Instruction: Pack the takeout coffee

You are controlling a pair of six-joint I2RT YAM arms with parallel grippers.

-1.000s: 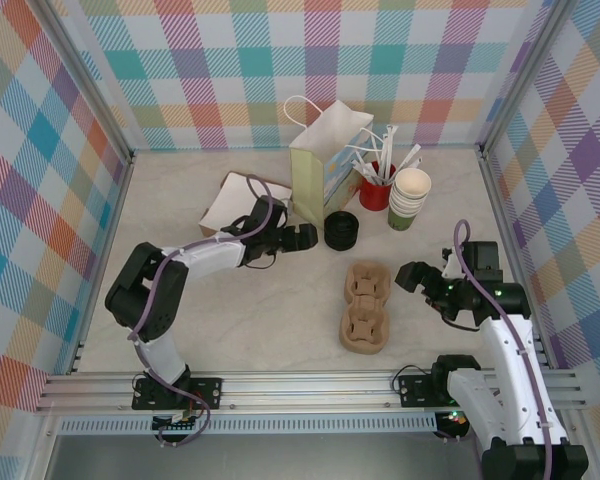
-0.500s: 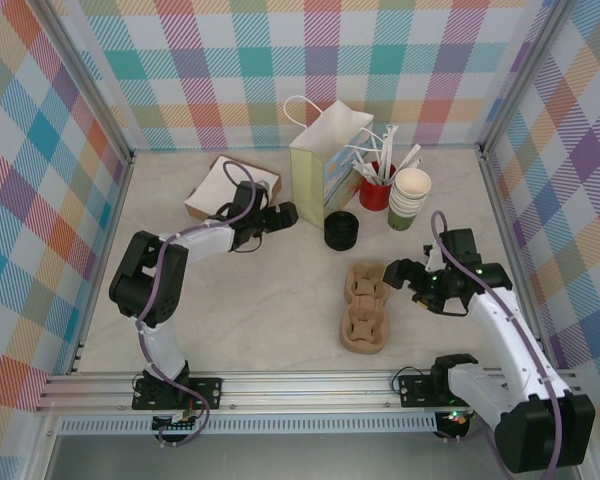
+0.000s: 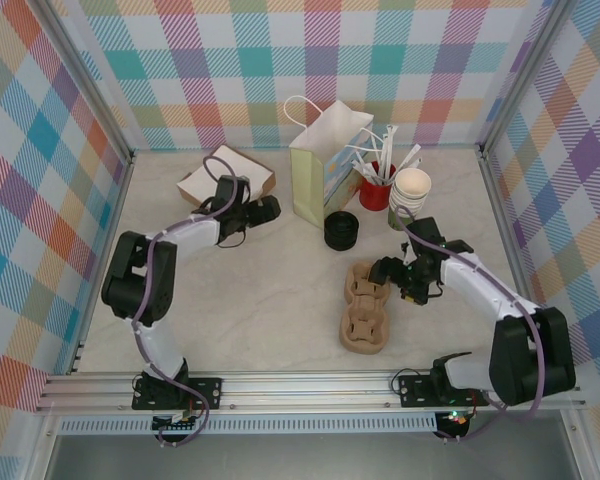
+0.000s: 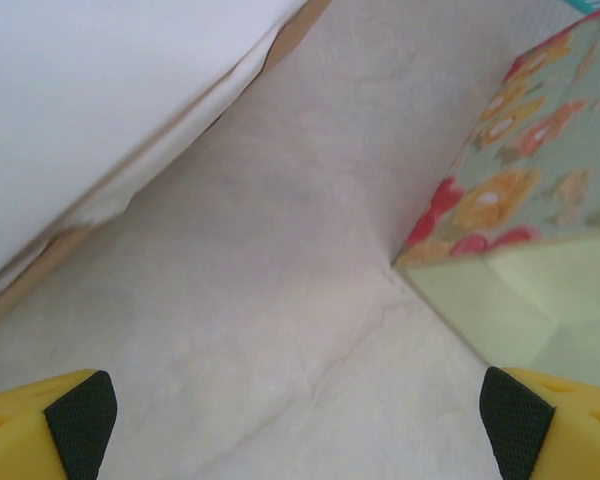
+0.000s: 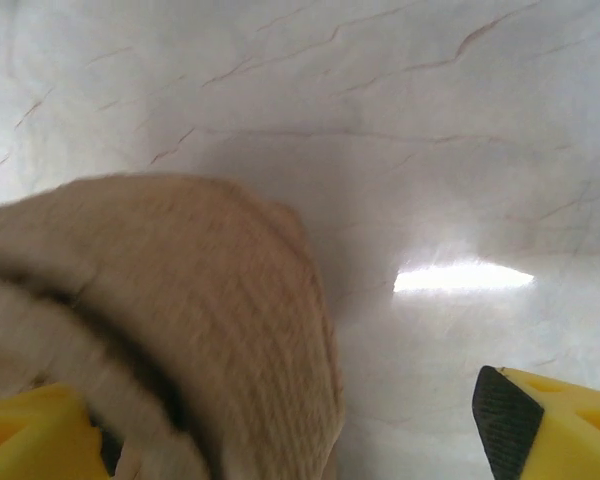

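The takeout coffee point(image 3: 411, 188), an olive-green paper cup with a cream inside, stood upright near the far right corner of the surface point(image 3: 250, 300), just beside a red cup of white-wrapped straws point(image 3: 378, 192) on its left. The right arm reached in just in front of it and hid its base. The right end effector point(image 3: 388, 270) sat low at the far end of the brown pulp cup carrier point(image 3: 365, 310), which lay right of the surface's centre. Its jaws were spread wide, and in the wrist view the carrier's rounded rim lay between them, close against the left finger and well apart from the right one. The left end effector point(image 3: 270, 208) was near the far left part of the surface, between a flat white-topped box point(image 3: 225, 178) and a pale green paper bag point(image 3: 325, 170) with a floral side panel. Its jaws were also spread wide, with bare surface between them. A black round object point(image 3: 341, 230) sat on the surface just in front of the bag.
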